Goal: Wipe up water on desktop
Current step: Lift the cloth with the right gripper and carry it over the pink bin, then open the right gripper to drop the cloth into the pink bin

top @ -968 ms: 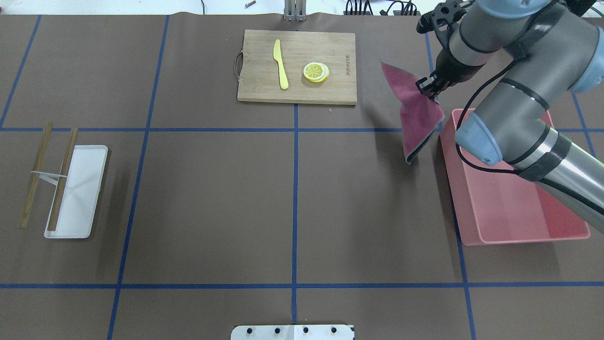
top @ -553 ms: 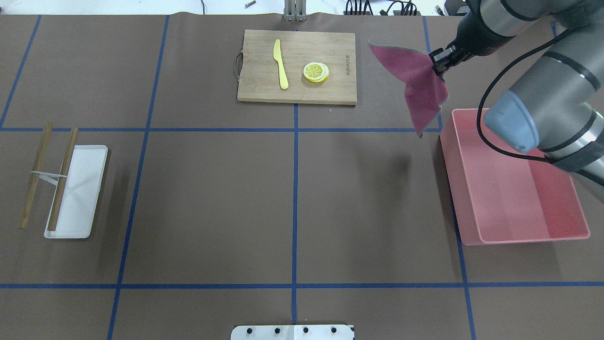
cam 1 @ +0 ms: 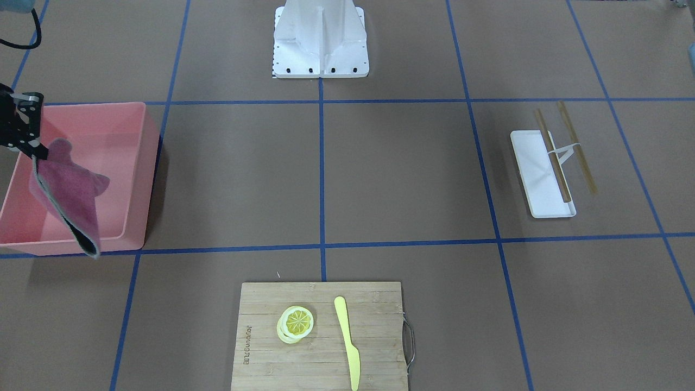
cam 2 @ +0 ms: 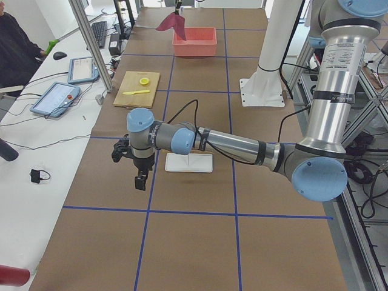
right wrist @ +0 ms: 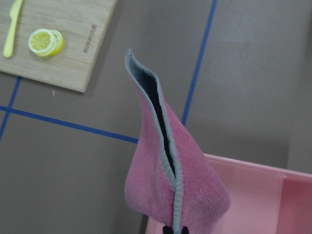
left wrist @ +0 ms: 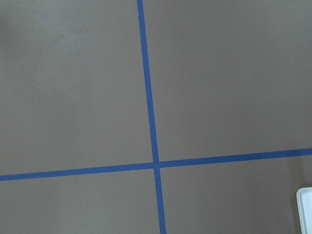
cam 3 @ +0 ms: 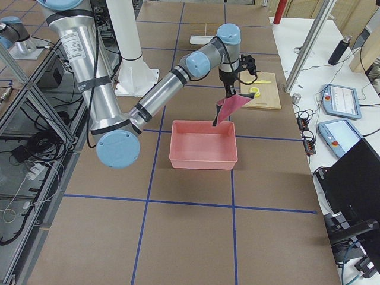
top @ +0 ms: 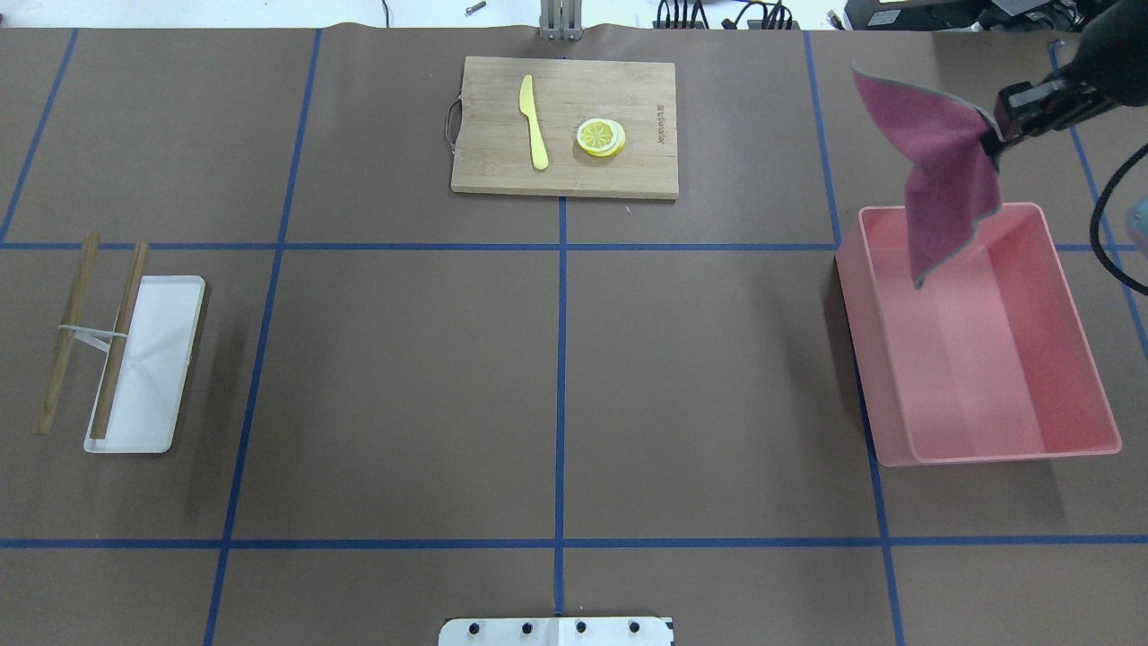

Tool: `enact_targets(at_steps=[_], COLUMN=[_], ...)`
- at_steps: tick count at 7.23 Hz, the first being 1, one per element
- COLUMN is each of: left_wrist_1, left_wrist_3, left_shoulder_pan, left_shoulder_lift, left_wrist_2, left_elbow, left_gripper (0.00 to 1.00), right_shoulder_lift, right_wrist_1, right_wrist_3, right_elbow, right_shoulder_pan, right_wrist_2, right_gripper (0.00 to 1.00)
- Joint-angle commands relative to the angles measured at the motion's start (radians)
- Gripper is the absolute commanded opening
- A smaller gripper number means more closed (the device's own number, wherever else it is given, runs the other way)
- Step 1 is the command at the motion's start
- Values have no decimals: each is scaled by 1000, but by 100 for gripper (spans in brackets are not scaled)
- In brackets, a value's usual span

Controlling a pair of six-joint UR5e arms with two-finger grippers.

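Swung rightward, right pincer (top: 994, 144) dangles pink cloth (top: 942, 179) over bin (top: 863, 341) on brown desktop (top: 404, 359)

The right hand (top: 992, 142) is pinching a pink cloth (top: 942, 170), which is hanging over the far end of a pink bin (top: 987, 453). On the surface (top: 404, 377), a board (top: 502, 170) is carrying a knife (top: 533, 121) and lemon slices (top: 601, 136). 2 sticks (top: 56, 377) are held up above a white tray (top: 157, 359).

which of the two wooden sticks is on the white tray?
Neither: the stick nearer the table's centre is held up above the white tray. The other stick is held up too, off the desktop.
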Motion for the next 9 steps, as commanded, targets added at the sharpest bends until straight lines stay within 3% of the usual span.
enact_targets(at_steps=[1, 2, 3, 4, 6, 8, 9], left_wrist_1=[1, -1, -1, 1, 1, 7, 12], left_wrist_3=[0, 0, 0, 0, 5, 6, 6], left_shoulder_pan=[0, 0, 0, 0, 0, 0, -2], left_shoulder_lift=[6, 6, 7, 6, 4, 0, -2], left_wrist_2=[-15, -15, -15, -15, -15, -30, -30], left_elbow=[-9, -9, -9, -8, -8, -8, -8], left_gripper=[98, 98, 99, 98, 99, 98, 98], right_shoulder_lift=[-143, -145, -133, -134, -159, -159, -160], right_wrist_1=[-30, -33, -33, -33, -61, -47, -49], right_wrist_3=[-2, 2, 10, 30, 30, 28, 22], right_elbow=[54, 51, 45, 40, 26, -76, -77], right_shoulder_pan=[19, 16, 7, -1, 1, 1, 4], right_wrist_2=[-3, 0, 5, 6, -6, -20, -24], right_gripper=[0, 0, 59, 100, 100, 100, 100])
